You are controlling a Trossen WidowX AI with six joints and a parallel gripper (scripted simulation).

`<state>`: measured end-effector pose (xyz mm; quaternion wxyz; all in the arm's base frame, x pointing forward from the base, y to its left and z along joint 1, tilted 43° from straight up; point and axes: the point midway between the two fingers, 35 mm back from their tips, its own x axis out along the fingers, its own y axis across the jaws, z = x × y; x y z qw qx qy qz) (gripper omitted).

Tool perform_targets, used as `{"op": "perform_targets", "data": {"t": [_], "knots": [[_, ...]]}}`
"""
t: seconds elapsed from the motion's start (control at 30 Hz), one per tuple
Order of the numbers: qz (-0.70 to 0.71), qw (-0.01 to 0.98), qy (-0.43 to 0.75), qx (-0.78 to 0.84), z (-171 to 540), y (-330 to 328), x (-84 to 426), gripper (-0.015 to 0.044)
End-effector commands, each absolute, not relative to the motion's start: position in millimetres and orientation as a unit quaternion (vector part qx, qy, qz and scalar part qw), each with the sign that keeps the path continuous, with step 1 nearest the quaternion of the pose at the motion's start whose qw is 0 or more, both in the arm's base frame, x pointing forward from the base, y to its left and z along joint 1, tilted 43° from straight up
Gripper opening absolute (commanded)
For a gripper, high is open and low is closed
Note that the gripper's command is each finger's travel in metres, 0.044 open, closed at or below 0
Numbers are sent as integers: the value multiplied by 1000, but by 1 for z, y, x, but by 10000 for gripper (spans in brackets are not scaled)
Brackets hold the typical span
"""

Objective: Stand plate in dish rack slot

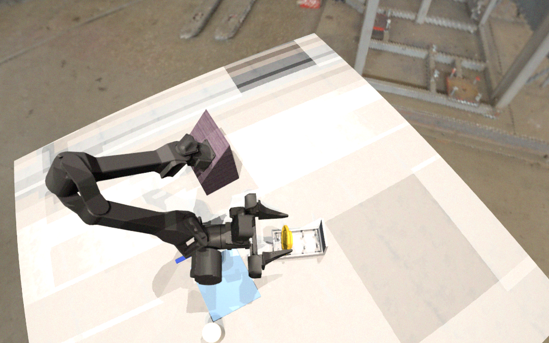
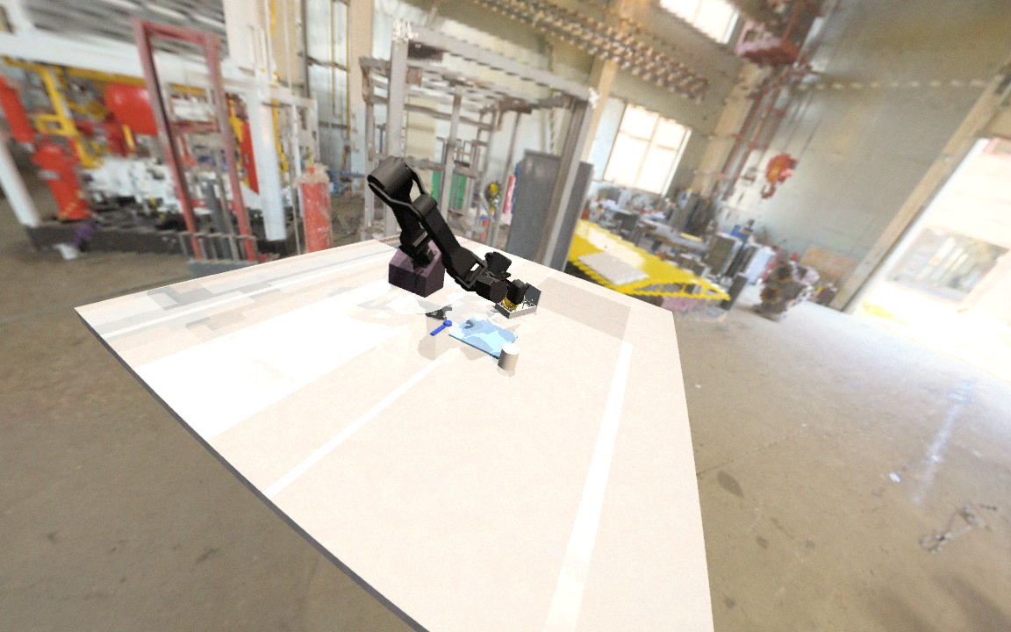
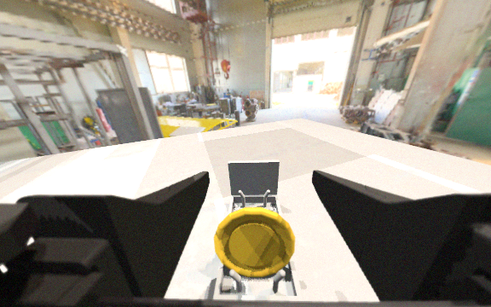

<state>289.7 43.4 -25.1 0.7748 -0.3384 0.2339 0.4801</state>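
Plate (image 3: 254, 242), yellow, standing on edge in the dish rack (image 1: 306, 243), at the end nearest the arm, face toward the wrist camera. Held up between the rack's rails; lower rim hidden behind two short posts in the wrist view. Seen edge-on from the top (image 1: 286, 237), so only a thin yellow band there. Barely a yellow speck in the exterior view, mostly covered by the arm.

Claw (image 1: 282, 232) spread wide, holding nothing; fingers flanking the plate on either side, apart from its rim. Plate level with the fingertips in the top view.

Dish rack white with a raised grey panel at its far end (image 3: 253, 178); floor of the rack near the camera cut off by the bottom of the wrist picture.

Light blue sheet (image 1: 229, 289) flat on the counter (image 1: 396, 170), partly hidden under the wrist. Small blue object (image 1: 179, 259) peeking out beside the forearm, too little visible to identify. White round object (image 1: 212, 332) at the bottom edge, cut off. Purple block (image 1: 217, 155) under the arm's base.
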Motion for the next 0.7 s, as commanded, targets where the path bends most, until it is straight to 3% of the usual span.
{"op": "perform_targets", "data": {"t": [0.0,0.23,0.67], "knots": [[483,777,222,-339,6,73,287,400],[482,779,223,-333,19,85,288,400],[426,763,417,-252,7,92,278,400]]}}
